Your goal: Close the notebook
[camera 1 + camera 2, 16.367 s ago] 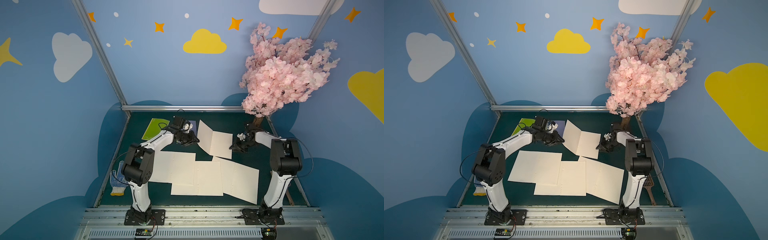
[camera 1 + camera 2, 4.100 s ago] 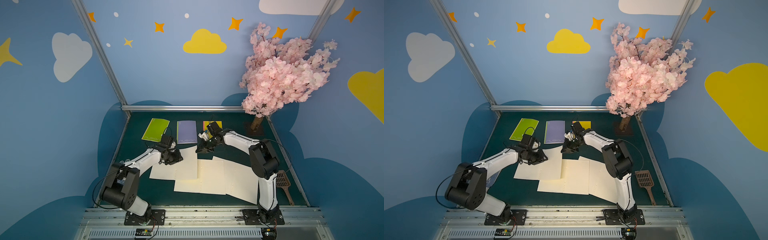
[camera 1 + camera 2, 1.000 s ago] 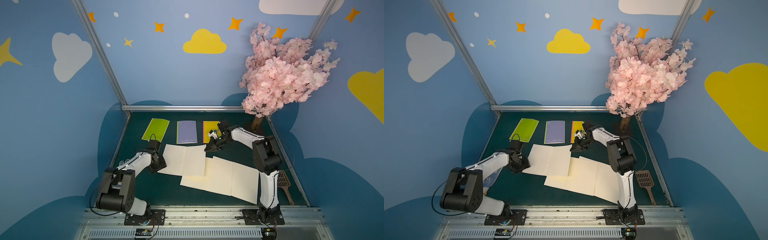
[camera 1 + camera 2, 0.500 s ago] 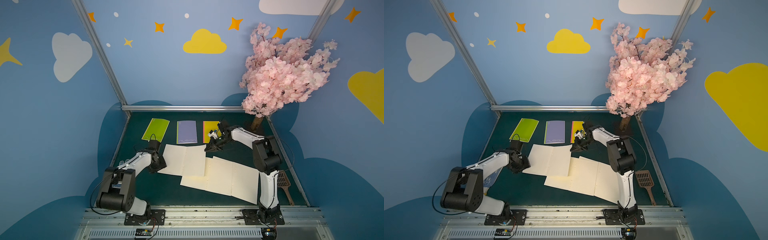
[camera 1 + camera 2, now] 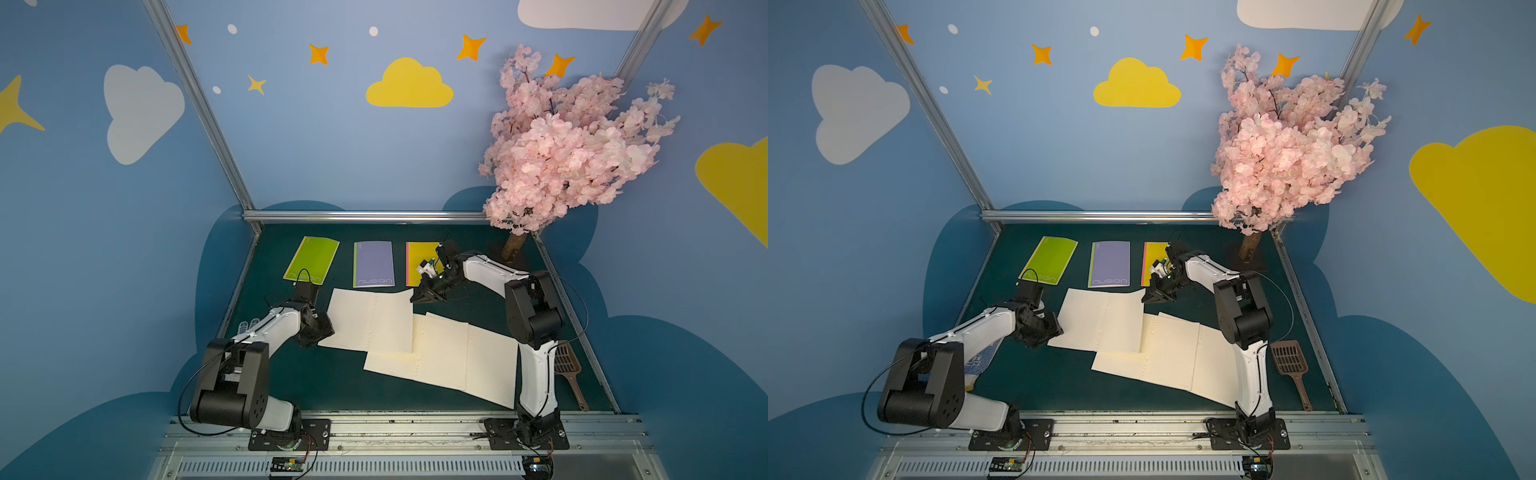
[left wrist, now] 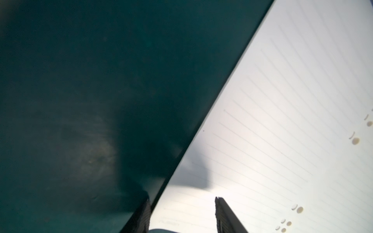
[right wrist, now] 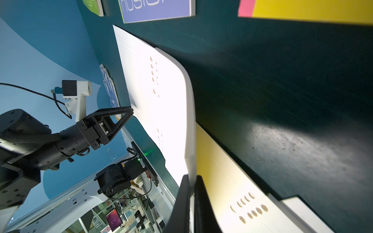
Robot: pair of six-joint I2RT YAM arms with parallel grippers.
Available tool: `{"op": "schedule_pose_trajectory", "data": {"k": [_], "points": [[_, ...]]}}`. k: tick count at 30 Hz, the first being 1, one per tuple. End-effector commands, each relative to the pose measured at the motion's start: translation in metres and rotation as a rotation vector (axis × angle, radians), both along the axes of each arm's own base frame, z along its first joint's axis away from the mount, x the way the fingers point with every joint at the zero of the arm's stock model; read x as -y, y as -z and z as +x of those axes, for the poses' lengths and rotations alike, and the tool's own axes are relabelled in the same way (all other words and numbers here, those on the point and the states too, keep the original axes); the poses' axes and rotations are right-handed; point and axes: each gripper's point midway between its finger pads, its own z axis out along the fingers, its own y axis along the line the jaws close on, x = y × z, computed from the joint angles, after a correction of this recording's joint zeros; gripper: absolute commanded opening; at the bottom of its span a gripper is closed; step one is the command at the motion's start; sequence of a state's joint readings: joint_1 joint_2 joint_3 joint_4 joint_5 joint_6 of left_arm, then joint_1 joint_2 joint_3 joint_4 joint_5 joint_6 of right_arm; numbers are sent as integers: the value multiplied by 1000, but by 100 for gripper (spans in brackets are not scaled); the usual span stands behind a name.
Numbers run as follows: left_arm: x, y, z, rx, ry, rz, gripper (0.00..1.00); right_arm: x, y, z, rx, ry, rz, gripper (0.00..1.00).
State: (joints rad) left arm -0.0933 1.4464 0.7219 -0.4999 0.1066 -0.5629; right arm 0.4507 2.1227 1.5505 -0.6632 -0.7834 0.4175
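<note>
Here right gripper [image 7: 191,178] pinches open notebook [image 5: 370,322] corner; open mat [image 7: 282,100] alongside

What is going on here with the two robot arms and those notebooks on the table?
The right fingers are shut on a corner of the open notebook, curling that corner up off the table. The left fingers stand open astride that notebook's opposite edge, gripping nothing. It overlaps a second open notebook. Three closed notebooks lie in a row at the back. The pinched one is not yet closed.
</note>
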Motion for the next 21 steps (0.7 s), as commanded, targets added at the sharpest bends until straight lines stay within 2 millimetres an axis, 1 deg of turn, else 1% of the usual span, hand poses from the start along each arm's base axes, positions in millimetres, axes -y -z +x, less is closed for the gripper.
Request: {"op": "schedule_pose_trajectory", "data": {"k": [1, 3, 4, 12, 18, 21], "points": [[24, -18, 10, 73, 51, -120, 53, -7, 5, -6, -24, -28, 8, 0], [24, -21, 10, 84, 50, -122, 53, -8, 6, -7, -25, -30, 10, 0], [29, -24, 10, 88, 61, -152, 53, -8, 6, -7, -25, -30, 10, 0], [37, -40, 11, 128, 74, -201, 53, -11, 11, -9, -30, -39, 9, 0], [39, -45, 11, 138, 78, -213, 52, -11, 14, -11, -36, -42, 5, 0], [39, -53, 13, 165, 81, -216, 51, -11, 15, -11, -33, -42, 3, 0]]}}
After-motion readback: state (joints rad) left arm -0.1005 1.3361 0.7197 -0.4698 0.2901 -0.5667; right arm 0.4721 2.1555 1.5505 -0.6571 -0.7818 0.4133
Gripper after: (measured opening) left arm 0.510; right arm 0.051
